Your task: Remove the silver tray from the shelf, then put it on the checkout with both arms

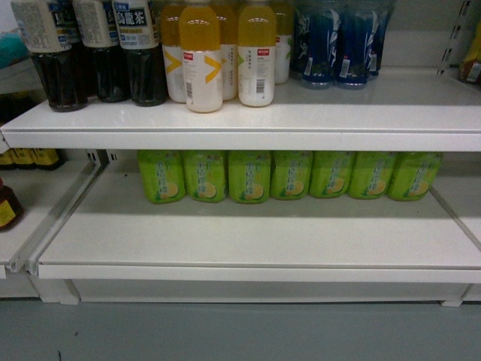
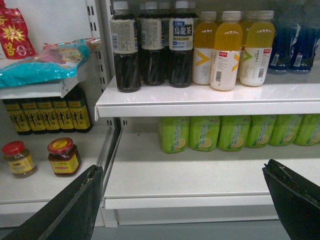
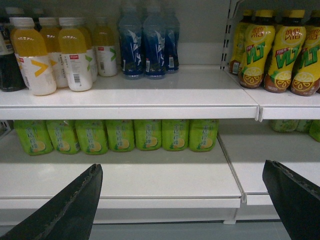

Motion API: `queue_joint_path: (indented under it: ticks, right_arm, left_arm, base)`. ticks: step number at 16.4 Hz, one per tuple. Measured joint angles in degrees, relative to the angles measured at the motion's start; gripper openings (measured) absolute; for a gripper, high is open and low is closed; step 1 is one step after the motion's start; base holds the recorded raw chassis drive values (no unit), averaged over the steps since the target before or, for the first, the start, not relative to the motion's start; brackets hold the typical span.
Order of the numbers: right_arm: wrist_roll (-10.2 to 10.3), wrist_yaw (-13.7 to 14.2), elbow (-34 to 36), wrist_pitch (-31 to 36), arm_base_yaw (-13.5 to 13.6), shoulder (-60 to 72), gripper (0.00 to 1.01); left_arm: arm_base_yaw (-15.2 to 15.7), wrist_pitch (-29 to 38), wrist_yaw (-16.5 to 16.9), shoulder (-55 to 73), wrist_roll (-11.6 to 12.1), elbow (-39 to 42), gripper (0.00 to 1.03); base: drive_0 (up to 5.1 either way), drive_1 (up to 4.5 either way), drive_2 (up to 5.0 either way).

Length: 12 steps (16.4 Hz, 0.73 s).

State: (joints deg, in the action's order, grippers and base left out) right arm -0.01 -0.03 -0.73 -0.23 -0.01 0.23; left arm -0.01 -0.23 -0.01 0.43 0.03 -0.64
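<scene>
- so far we see no silver tray in any view; the shelf (image 1: 248, 244) at lower centre holds only green bottles (image 1: 248, 177).
- left gripper (image 2: 182, 200) and right gripper (image 3: 182, 200) fingers stand wide apart, empty.
- judging by this, everything remains: find, lift, carry to checkout.

All three views face shelf (image 1: 248, 120) frontally, sharing green bottles (image 1: 248, 177)

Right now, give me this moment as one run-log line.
stage: facing shelf | silver tray: not in view | checkout: not in view | left tool: open, empty | right tool: open, empty | lower board: green bottles at back
</scene>
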Motion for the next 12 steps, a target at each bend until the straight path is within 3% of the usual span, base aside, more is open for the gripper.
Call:
queue_joint_path:
  ticks: [12]
  right_arm:
    - [0.0,0.0,0.0,0.0,0.0,0.0,0.98]
  left_arm:
    - [0.0,0.0,0.0,0.0,0.0,0.0,0.98]
  base:
    - [0.0,0.00,0.0]
